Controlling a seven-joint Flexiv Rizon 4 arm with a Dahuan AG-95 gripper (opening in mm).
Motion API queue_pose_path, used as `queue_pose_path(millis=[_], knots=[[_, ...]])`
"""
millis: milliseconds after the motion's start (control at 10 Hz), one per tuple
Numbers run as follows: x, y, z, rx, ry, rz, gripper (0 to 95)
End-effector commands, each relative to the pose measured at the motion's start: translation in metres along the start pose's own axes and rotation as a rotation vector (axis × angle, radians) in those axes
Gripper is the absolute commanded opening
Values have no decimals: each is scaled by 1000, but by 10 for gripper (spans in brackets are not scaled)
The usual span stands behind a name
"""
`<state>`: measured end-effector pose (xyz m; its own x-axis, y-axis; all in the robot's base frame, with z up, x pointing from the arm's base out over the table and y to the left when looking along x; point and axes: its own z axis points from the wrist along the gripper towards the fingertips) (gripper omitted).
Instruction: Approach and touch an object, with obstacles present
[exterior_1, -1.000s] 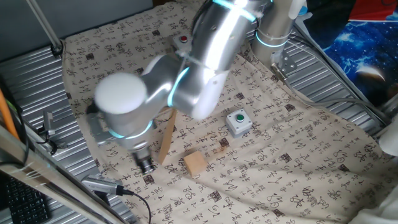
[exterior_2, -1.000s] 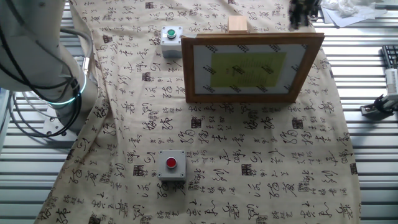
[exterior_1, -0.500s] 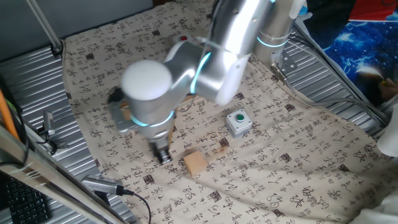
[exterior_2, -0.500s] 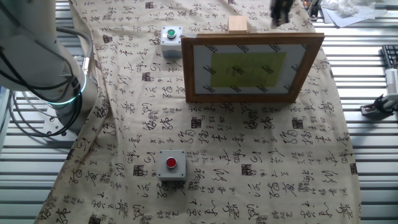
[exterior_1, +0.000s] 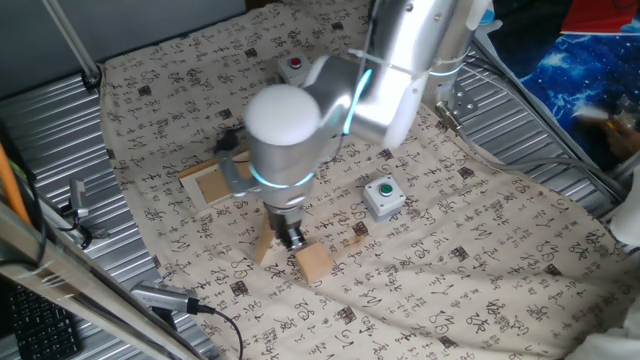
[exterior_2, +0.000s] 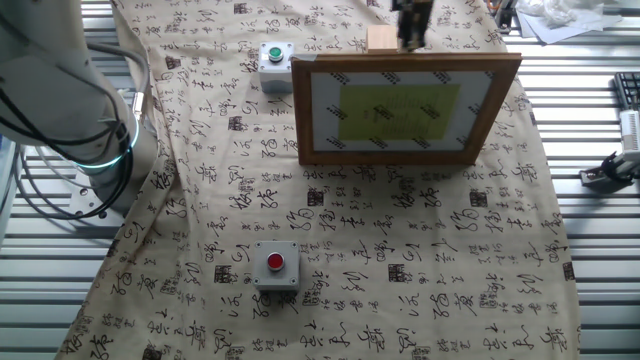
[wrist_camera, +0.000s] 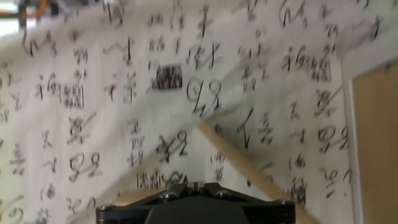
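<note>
Your gripper (exterior_1: 291, 238) hangs low over the printed cloth (exterior_1: 470, 250), tip pointing down, just beside the wood cube (exterior_1: 314, 263). In one fixed view the cube lies at about 4 o'clock from the fingertips, very close; you cannot tell from this angle whether they touch. Whether the jaws are parted or closed is not readable in any view: the fingers are small and dark here, and the hand view shows only the black gripper body (wrist_camera: 196, 202) at the bottom edge, blurred. Nothing is visibly held.

In the other fixed view the cube (exterior_2: 382, 39) sits on the cloth, right behind the top rail of the picture frame (exterior_2: 405, 110), with the gripper (exterior_2: 412, 24) just at its 3 o'clock side.

The frame stands tilted on its prop leg (exterior_1: 268, 243); the leg runs down to the cloth at 9 o'clock from the cube. The hand view shows that leg (wrist_camera: 249, 168) as a diagonal wood strip and the frame back (wrist_camera: 376, 137) at the right edge.

The grey box with the green button (exterior_1: 382, 196) sits at roughly 1 o'clock from the cube, clearly apart. The box with the red button (exterior_1: 293, 65) is well away at 12 o'clock, half hidden by the arm (exterior_1: 385, 75).
</note>
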<state>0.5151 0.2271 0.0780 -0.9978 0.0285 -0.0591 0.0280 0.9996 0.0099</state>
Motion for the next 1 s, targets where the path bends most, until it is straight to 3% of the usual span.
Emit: queue_pose_path(millis=[100, 400, 1000], knots=[[5, 2, 6, 1, 1, -2, 0], [10, 5, 13, 3, 1, -8, 0], [11, 5, 15, 5, 2, -23, 0]])
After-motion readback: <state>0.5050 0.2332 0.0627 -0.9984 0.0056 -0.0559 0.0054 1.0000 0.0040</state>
